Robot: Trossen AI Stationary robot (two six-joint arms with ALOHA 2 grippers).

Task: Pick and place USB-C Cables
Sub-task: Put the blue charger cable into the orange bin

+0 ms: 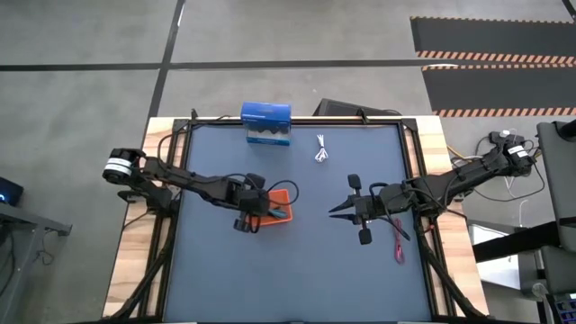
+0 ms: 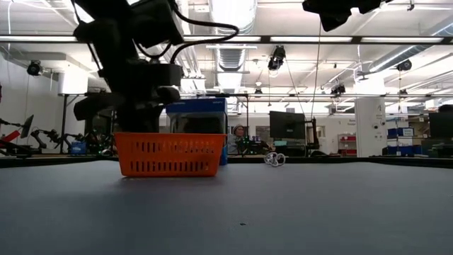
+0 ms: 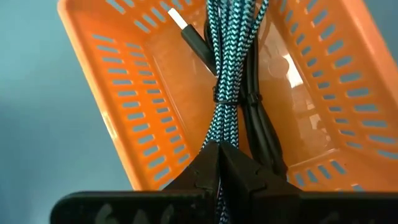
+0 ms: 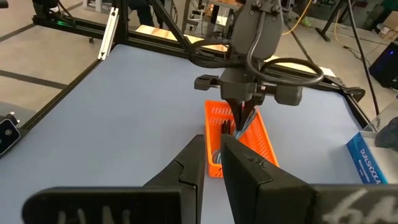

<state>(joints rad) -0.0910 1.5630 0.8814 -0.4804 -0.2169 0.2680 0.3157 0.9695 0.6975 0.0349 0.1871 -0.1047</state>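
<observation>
- Above the orange tray (image 3: 155, 112), the left gripper (image 3: 219, 163) has its two dark fingers pinched together on the teal-green cable (image 3: 227, 81).
- That cable is braided in a teal and black zigzag weave, folded into a slim bundle cinched by a thin black tie.
- It hangs down into the tray, beside a smooth black cable (image 3: 261, 118) lying inside.
- Glossy plastic forms the tray, a rectangle with slotted walls, on the dark blue mat (image 1: 288, 270).
- White cable (image 1: 321, 149), a small looped bundle, lies near the mat's far edge by a blue box (image 1: 266, 123).
- Red cable (image 1: 397, 245) lies stretched out beside the right arm.
- Right gripper (image 1: 346, 209) hovers mid-table, fingers nearly closed and empty.
</observation>
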